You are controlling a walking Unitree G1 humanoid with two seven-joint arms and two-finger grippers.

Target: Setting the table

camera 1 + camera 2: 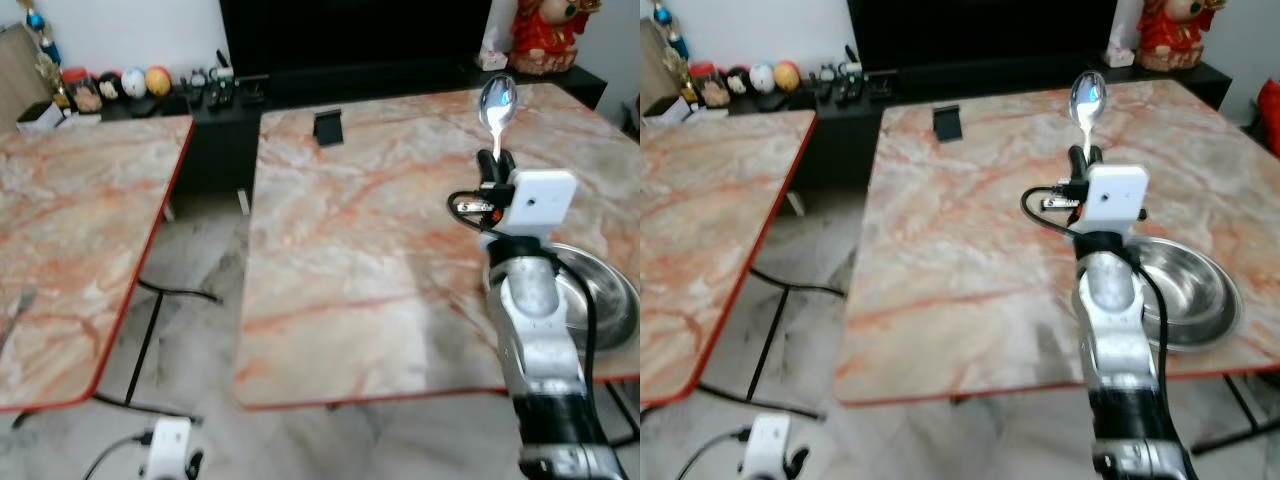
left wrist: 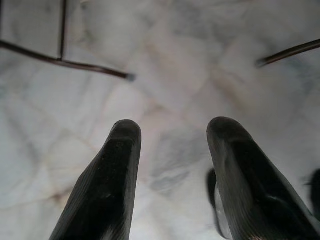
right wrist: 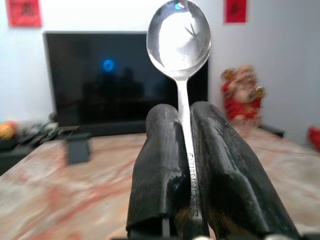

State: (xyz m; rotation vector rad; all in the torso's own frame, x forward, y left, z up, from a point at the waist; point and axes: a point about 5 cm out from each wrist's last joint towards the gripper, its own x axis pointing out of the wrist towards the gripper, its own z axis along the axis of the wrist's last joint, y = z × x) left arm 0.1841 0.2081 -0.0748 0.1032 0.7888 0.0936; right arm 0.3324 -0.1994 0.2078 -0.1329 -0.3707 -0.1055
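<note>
The right gripper (image 3: 184, 125) is clenched on the handle of a spoon (image 1: 497, 103), which stands upright with its bowl above the fingertips. The gripper is raised over the marble-patterned tabletop (image 1: 370, 250), on the side of the tabletop nearer the robot's right. A steel bowl (image 1: 1185, 290) rests on the tabletop just beside the right arm, close to the tabletop's near edge. A small black stand (image 1: 328, 127) sits on the tabletop near its far edge. Beyond that far edge, a dark television (image 3: 105, 80) stands on a low black cabinet (image 1: 220, 100), with a red and gold figurine (image 3: 242, 95) beside it. A second tabletop (image 1: 70, 240) of the same pattern stands well apart from the first, across a gap of pale floor (image 1: 190, 330). The left gripper (image 2: 172, 150) hangs over the floor, its fingers (image 2: 112, 175) released and spread apart with nothing between them.
</note>
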